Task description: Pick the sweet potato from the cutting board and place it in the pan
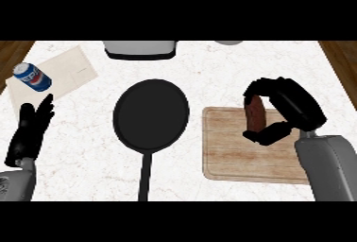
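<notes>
Gripping right of pan (151,116): sweet potato (255,113) is clasped by right hand (293,101) | left hand (28,132) is held open

Right robot hand (296,106) curled in a grasp; left robot hand (28,132) open.

Bright, even light, faint soft shadows
</notes>
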`<state>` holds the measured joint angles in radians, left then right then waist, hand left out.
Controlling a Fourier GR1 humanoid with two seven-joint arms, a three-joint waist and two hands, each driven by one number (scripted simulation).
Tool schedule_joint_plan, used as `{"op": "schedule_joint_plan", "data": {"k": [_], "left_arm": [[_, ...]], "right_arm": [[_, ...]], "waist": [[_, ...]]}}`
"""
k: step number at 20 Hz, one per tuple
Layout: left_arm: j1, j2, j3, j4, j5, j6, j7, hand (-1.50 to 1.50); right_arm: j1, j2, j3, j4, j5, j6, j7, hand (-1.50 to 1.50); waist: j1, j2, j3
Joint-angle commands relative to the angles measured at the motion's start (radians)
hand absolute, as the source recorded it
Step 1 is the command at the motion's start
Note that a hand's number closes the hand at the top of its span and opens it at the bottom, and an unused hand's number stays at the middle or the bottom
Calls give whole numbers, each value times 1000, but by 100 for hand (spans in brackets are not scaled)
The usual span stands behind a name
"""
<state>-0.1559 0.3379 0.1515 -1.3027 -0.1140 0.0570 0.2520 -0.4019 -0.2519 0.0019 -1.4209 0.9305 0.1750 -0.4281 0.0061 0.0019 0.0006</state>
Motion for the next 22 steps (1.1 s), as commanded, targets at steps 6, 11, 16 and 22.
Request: {"op": "schedule_joint_plan", "data": {"k": [6,11,16,22], "left_arm": [[9,4,31,23,-6,-6,-32,0],[10,3,40,46,6,-29,-61,0],[-22,-33,-2,-16,-28,6,13,0],[-28,-4,0,-1,-4,-65,-28,0]], "right_arm": [[-181,201,40,128,-19,-8,142,150],[-273,249,146,272,-120,-107,276,150],[-448,251,213,522,-258,-219,340,150],[-601,252,322,805,-407,-363,332,150]], "waist": [[3,0,-1],[12,1,-1],[31,5,0],[83,18,0]]}}
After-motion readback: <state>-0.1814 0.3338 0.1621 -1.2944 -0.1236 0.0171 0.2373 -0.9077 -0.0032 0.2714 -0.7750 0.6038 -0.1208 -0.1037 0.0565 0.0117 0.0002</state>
